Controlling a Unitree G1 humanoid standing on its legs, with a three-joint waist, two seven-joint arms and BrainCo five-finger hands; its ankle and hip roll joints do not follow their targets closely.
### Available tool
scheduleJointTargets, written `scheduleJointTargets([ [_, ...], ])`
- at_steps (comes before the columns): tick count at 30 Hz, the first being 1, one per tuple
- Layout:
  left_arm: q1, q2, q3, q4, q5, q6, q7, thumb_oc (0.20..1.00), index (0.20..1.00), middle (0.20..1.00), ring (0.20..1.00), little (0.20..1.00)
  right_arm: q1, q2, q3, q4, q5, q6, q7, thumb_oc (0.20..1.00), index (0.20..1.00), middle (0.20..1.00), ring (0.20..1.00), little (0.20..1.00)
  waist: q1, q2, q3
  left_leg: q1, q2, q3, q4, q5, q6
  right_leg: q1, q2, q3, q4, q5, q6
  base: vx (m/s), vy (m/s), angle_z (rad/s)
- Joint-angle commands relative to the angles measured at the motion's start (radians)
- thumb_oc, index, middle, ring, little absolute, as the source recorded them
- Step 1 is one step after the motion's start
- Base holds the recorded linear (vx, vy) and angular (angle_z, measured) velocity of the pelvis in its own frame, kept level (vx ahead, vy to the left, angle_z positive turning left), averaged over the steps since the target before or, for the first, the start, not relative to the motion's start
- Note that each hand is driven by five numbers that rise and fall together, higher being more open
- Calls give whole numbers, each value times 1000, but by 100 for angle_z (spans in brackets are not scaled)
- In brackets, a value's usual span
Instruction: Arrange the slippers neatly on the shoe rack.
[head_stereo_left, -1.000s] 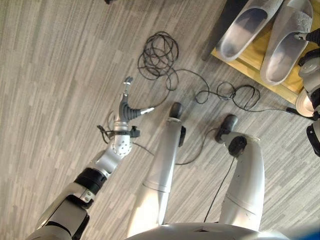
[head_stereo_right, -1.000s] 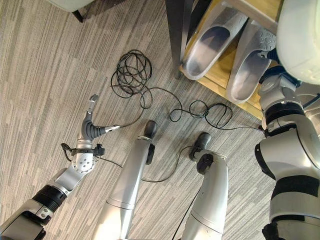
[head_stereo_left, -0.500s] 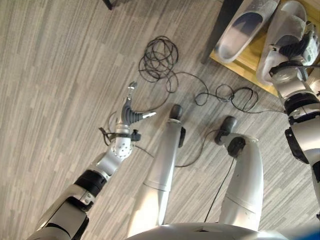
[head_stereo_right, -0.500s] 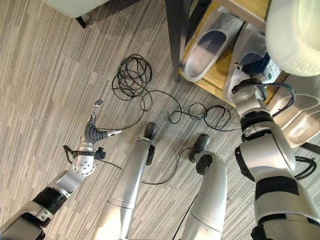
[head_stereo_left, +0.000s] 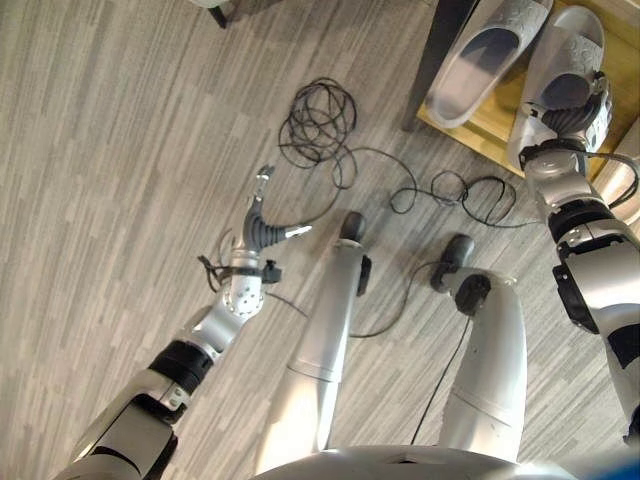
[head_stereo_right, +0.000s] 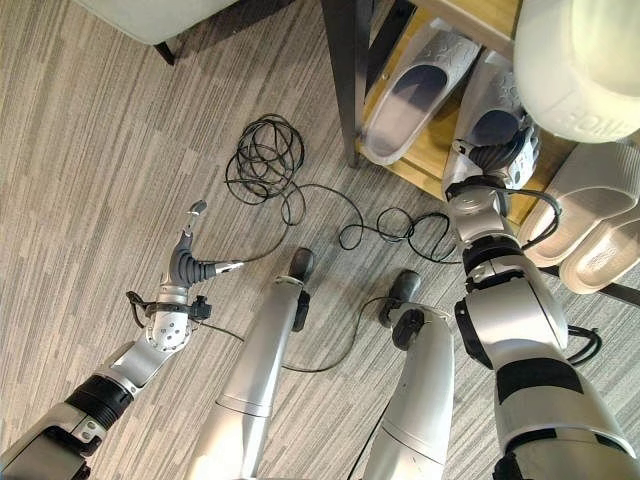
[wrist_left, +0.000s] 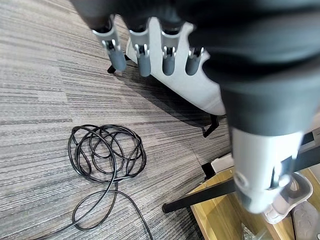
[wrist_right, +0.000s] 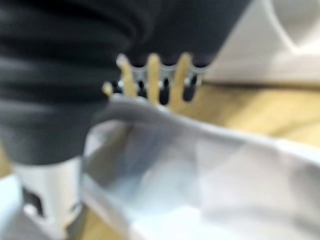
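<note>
R hand (head_stereo_right: 497, 152) on the right grey slipper (head_stereo_right: 478, 140) on shoe rack (head_stereo_left: 497, 118), grip can't tell. L hand (head_stereo_left: 262, 222) relaxed open, well left of rack, above floor.

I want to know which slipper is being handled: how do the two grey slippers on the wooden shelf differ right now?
The right hand reaches into the right slipper; the left slipper is untouched. The left slipper's opening shows fully; the right slipper's is partly hidden by the hand. Both are grey, lie side by side and angle the same way on the shoe rack.
</note>
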Motion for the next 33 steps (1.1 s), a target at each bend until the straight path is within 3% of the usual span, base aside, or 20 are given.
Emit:
scheduleJointTargets([
  [1,27,19,5,6,23,-11,28,1000,1000,1000,1000,1000,53,46,17,-37,55,-44,-8,1000,1000,1000,1000,1000,-10,30,-20,-21,14,-29,-178,78,-18,64,19,1,-58,-66,34,0,0,0],
  [12,6,22,5,5,53,3,55,1000,1000,1000,1000,1000,89,128,-23,-122,145,-94,-14,1000,1000,1000,1000,1000,-20,26,-17,-17,19,-27,-185,77,-16,70,27,-2,-67,-63,32,1,-5,-2],
  [27,64,72,18,-65,80,-11,87,1000,1000,1000,1000,1000,50,6,-50,-128,167,-103,-56,1000,1000,1000,1000,1000,-8,36,-12,-31,19,-28,-184,78,-17,55,21,3,-59,-66,39,0,0,0],
  [33,59,82,7,-67,91,-9,81,1000,1000,1000,1000,1000,32,19,-50,-138,206,-123,-45,1000,1000,1000,1000,1000,-7,37,-12,-30,18,-27,-185,79,-18,53,24,3,-58,-67,38,0,0,0],
])
